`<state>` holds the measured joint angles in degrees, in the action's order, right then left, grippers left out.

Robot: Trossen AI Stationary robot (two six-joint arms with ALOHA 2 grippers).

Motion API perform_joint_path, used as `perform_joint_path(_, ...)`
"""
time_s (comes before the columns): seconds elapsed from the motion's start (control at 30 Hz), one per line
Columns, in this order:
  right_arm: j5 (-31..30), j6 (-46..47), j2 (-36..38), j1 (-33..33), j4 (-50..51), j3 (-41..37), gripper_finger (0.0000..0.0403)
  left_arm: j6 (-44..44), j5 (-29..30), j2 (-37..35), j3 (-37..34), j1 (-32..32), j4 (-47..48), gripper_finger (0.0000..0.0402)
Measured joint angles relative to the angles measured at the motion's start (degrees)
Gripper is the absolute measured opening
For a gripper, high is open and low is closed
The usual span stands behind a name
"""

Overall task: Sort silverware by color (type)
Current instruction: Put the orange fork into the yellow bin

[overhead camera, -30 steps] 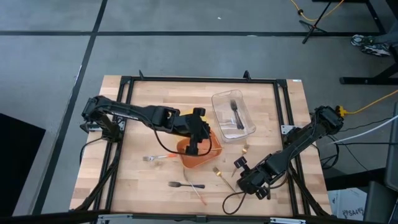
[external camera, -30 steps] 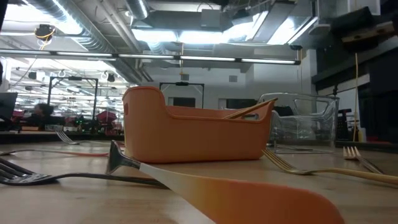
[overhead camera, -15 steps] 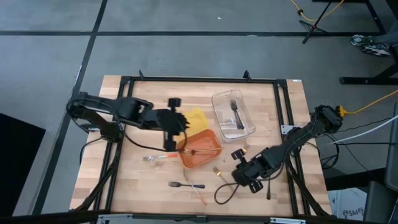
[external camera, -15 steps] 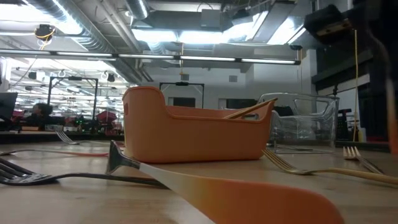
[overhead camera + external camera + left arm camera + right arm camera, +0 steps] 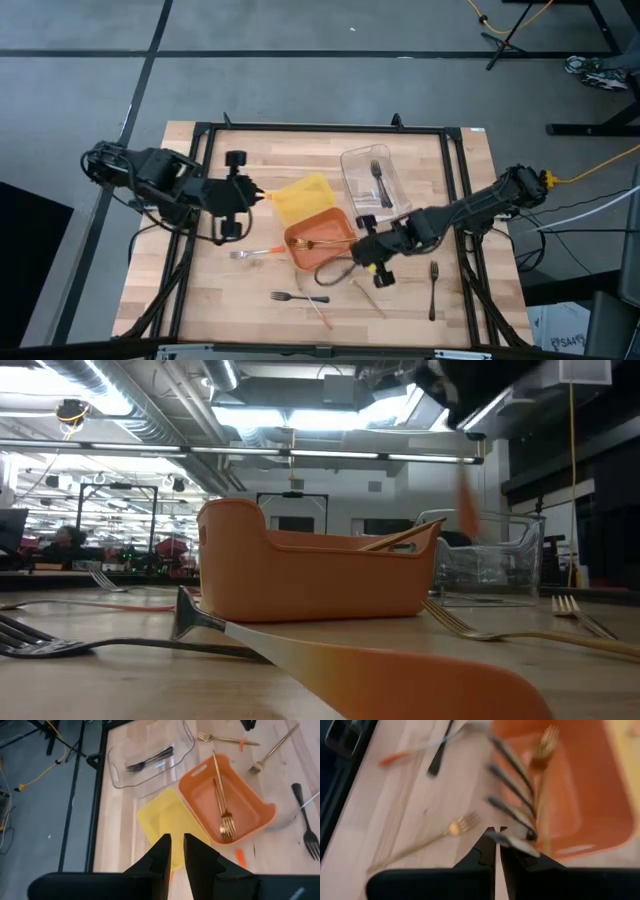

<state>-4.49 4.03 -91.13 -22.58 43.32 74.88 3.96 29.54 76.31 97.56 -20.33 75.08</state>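
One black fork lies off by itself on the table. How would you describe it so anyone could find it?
Start at the orange tray in the middle of the table. Go right, past the right gripper: the black fork lies alone there, tines toward the far edge. The other loose black fork lies crosswise in front of the tray.

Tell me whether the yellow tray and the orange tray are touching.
Touching. The left wrist view shows the yellow tray with its edge against the orange tray wall, no wood between them; the high view agrees.
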Motion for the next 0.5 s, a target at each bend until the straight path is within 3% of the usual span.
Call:
perform_joint_path(0.27, -0.02, -0.03, 0.0, 6.94, -6.5, 2.98, 0.0012, 3.15, 1.9, -4.18, 0.0, -4.12, 1.42, 0.0046)
perform_joint_path(0.5, 0.1, -0.09, 0.0, 12.78, -16.22, 3.19, 0.0012, 5.03, 9.41, -6.27, -0.04, -7.5, 3.0, 0.0046)
